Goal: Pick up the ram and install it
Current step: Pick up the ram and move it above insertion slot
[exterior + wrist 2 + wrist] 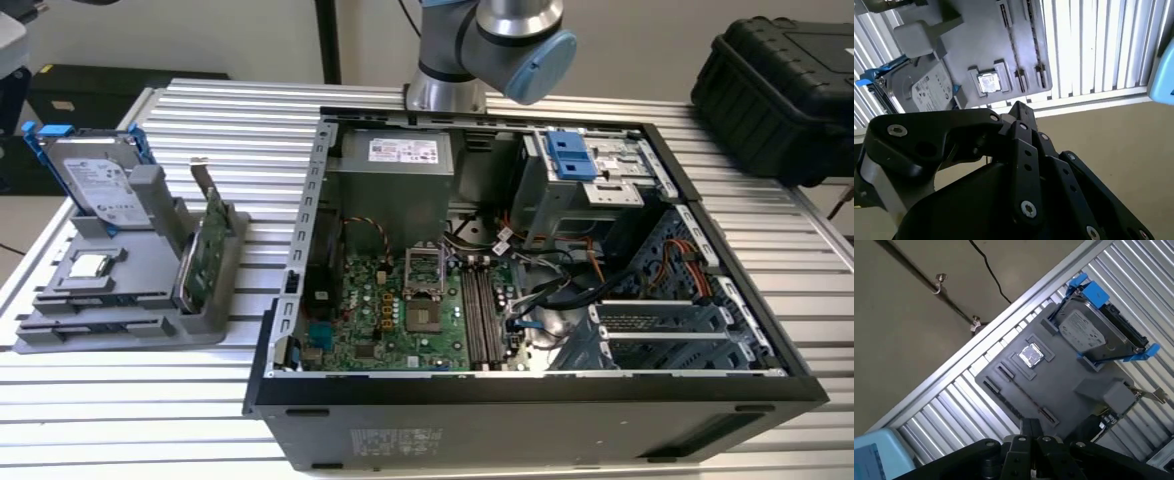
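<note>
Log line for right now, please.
end effector: over gray parts tray | on tray: hard drive, processor chip, green card | ram: position unclear | computer case: open

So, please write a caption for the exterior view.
Open computer case beside a grey parts tray holding a hard drive.

There is one computer case (534, 425), one grey holder (94, 325), one hard drive (100, 185), one green card (211, 250), one processor chip (88, 266) and two black boxes (781, 90).
</note>
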{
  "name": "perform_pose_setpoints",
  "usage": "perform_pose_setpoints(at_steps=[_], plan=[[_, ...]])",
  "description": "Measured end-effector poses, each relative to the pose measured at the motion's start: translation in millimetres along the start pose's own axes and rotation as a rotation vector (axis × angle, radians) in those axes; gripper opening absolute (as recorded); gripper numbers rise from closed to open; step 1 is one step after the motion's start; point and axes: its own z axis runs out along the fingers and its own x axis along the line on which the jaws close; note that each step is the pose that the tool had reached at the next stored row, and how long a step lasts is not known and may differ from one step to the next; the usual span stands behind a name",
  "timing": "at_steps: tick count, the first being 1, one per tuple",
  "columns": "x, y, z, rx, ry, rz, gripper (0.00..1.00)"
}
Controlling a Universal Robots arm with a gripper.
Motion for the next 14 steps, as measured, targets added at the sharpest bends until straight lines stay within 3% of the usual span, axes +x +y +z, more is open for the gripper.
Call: perform_pose_setpoints(at_steps=[14], plan=[[0.0,-0.7,7.6,0.0036,0.0221,-0.254,0.0]])
